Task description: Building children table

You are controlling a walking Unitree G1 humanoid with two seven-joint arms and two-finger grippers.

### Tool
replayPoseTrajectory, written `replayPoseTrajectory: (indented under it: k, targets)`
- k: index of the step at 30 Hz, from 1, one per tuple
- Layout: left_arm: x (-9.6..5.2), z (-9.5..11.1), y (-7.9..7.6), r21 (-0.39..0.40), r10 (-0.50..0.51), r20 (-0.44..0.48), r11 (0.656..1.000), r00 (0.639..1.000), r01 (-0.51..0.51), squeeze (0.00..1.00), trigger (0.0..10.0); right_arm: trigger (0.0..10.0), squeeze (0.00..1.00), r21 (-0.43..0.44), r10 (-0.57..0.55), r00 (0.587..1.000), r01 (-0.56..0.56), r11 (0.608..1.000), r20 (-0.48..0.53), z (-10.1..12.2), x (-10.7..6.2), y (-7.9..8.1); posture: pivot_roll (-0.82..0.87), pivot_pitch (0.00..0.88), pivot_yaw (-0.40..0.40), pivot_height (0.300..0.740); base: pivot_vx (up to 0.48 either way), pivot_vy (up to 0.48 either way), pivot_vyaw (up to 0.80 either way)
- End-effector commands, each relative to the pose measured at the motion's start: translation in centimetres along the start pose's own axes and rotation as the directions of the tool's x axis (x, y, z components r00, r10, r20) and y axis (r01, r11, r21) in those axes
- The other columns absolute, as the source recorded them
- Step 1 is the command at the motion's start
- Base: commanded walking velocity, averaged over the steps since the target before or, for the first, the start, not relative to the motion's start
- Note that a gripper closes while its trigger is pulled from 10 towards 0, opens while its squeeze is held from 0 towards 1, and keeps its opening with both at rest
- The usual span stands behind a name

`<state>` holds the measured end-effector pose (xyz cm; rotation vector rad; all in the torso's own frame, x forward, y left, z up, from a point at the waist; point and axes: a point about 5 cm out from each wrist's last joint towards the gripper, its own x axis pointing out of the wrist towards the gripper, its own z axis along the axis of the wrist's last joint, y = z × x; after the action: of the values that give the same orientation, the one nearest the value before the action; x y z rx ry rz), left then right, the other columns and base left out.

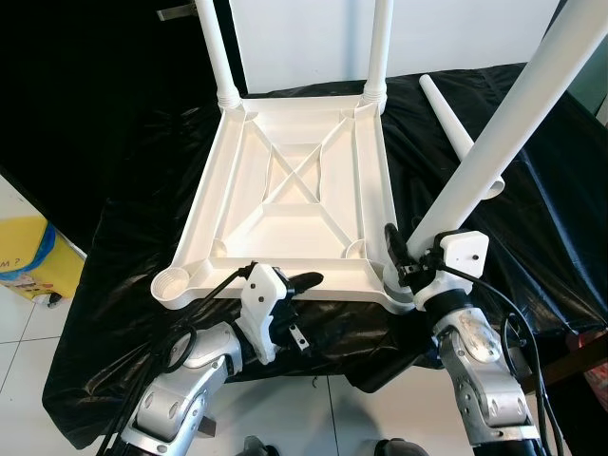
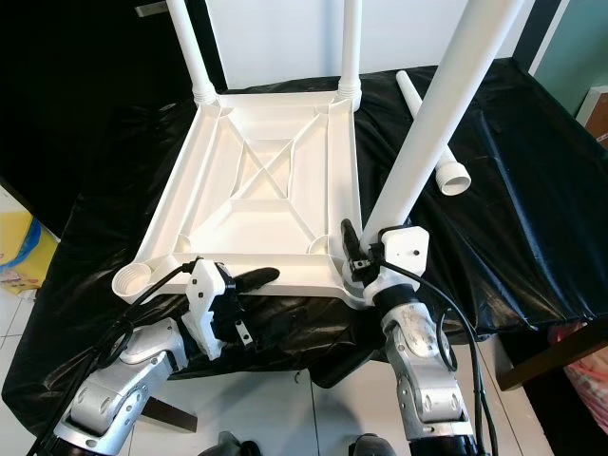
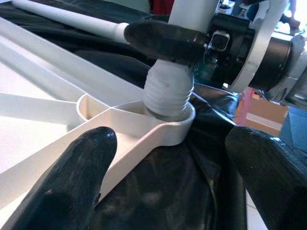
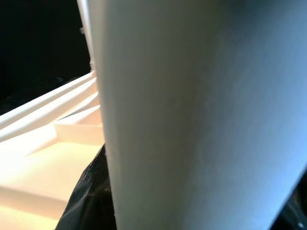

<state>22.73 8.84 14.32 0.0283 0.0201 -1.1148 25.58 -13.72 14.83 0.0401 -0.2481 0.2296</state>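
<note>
Legs first: right gripper (image 1: 404, 258) is clamped on a leg (image 1: 513, 123) whose threaded end sits in the near-right socket (image 3: 169, 125), long axis leaning up toward 1 o'clock, so it needs straightening to thread in. Left gripper (image 1: 296, 282) hovers open and empty at the tabletop's (image 1: 285, 180) near edge. Near-left socket (image 1: 174, 283) is empty; spare leg (image 2: 429, 133) lies on the black cover (image 1: 560, 237) at 1 o'clock. Two far legs are already in.
</note>
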Motion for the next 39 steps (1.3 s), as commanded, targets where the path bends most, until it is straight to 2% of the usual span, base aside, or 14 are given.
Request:
replayPoseTrajectory:
  k: [1,6,15,21,32,39]
  targets:
    - [-0.2,-0.1,-1.1,-0.021,-0.159,-0.010,0.987,0.987,0.159,0.00,10.0,10.0,0.00,0.008,0.020,0.999,-0.020,1.000,-0.031,-0.4,-0.4,0.3,-0.10,0.098,0.051,0.740,0.000,0.000,0.00]
    - [-0.5,0.1,-1.3,-0.033,-0.150,-0.024,0.988,0.988,0.149,0.00,10.0,10.0,0.00,0.007,0.041,0.996,-0.040,0.999,-0.082,-1.5,-1.5,0.5,-0.09,0.101,0.044,0.740,0.000,0.000,0.00]
    - [-0.6,0.3,-1.1,-0.033,-0.132,-0.026,0.991,0.991,0.131,0.00,10.0,10.0,0.00,-0.001,0.026,0.994,-0.027,1.000,-0.107,-2.0,-1.7,-0.1,-0.09,0.101,0.043,0.740,0.000,0.000,0.00]
    - [-0.7,0.4,-0.9,-0.033,-0.120,-0.030,0.992,0.992,0.119,0.00,10.0,10.0,0.00,-0.141,0.095,0.990,-0.109,0.984,-0.103,-2.1,-1.4,-0.3,-0.09,0.098,0.046,0.740,0.000,0.000,0.00]
    - [-1.0,0.6,-0.6,-0.026,-0.101,-0.032,0.995,0.994,0.100,0.00,10.0,10.0,0.00,-0.210,0.169,0.978,-0.192,0.959,-0.124,-2.7,-2.2,-0.1,-0.09,0.089,0.051,0.740,0.000,0.000,0.00]
    - [-1.0,0.8,-0.4,-0.022,-0.097,-0.032,0.995,0.995,0.096,0.00,10.0,10.0,0.00,-0.194,0.176,0.978,-0.196,0.961,-0.114,-3.1,-2.5,-0.1,-0.09,0.084,0.054,0.740,0.000,0.000,0.00]
